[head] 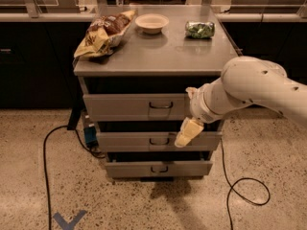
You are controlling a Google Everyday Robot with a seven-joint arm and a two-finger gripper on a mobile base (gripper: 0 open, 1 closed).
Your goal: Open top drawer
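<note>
The top drawer (124, 107) is the widest, tallest grey front of the three, with a dark wire pull handle (160, 105) at its centre and a dark gap above it. My gripper (188, 132) is cream coloured and hangs from the white arm (254, 87) that reaches in from the right. It sits in front of the drawer stack's right part, just below the top drawer's right end and over the middle drawer (139, 142). It is right of and below the handle and holds nothing that I can see.
On the cabinet top (163, 56) lie a chip bag (103, 32), a white bowl (151, 23) and a green can (200, 29). The bottom drawer (144, 169) is below. Cables (45, 166) run over the floor on both sides. Dark counters stand behind.
</note>
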